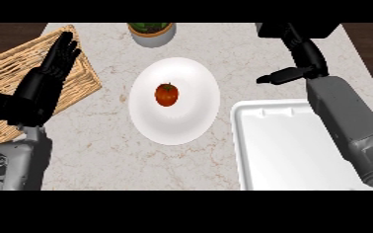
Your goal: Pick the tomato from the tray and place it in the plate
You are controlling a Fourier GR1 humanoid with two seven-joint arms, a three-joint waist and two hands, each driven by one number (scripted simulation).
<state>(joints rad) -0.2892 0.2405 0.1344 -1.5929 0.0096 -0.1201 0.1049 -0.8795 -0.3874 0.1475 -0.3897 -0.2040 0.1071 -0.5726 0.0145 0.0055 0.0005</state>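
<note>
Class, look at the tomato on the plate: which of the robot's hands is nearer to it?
Right, though only slightly. The right hand is up and right of the tomato; the left hand rests open over the wicker mat, far left.

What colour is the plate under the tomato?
White, plain with no pattern; the plate shows best in the head view.

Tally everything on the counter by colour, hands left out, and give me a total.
Red: 1, the tomato
White: 2, the plate and the tray
Tan: 1, the woven mat
Green and grey: 1, the potted plant
Black: 1, the object at the back right
Total: 6
</note>
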